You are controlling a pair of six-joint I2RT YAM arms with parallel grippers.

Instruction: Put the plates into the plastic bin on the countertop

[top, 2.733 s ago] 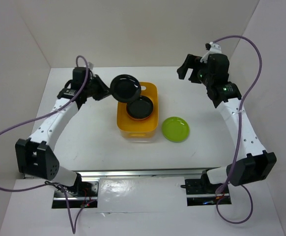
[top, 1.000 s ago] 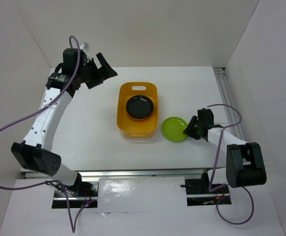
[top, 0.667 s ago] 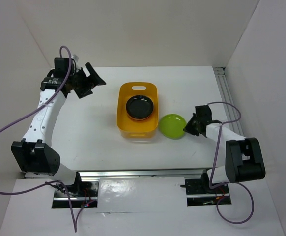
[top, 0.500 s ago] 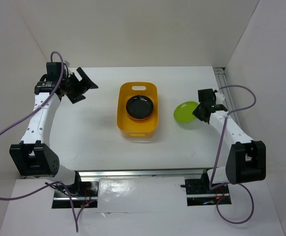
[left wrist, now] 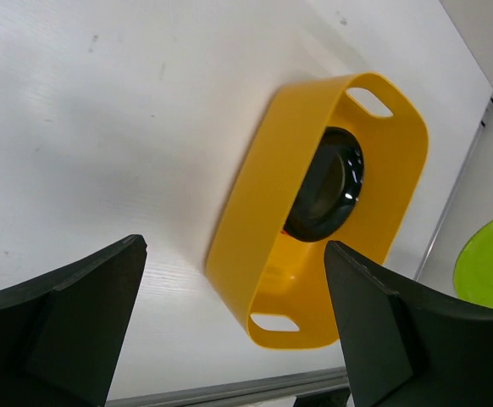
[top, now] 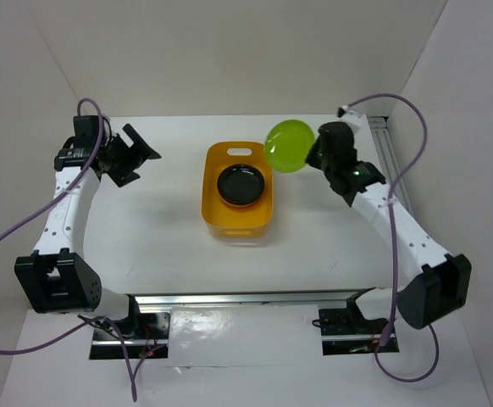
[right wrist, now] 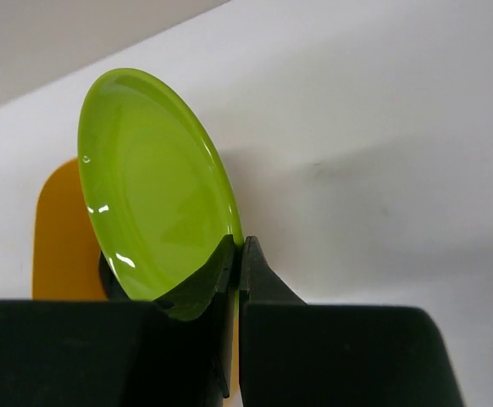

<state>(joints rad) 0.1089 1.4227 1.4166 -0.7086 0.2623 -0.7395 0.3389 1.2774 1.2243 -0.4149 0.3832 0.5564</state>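
Right pincer [right wrist: 238,248] clamped on lime plate [right wrist: 149,182] rim, left pincer [left wrist: 234,250] wide open, empty.

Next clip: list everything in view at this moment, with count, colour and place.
plastic bin: one, yellow-orange, middle of the countertop.
black plate: one seen, glossy black, inside the bin; what lies under it cannot be told.
lime green plate: one, lime green, tilted in the air by the bin's far right corner.
countertop: one, white, enclosed by white walls.
cables: two, purple, one looping off each arm.
left gripper: black, open and empty, far left.
right gripper: black, shut on the lime green plate's rim.
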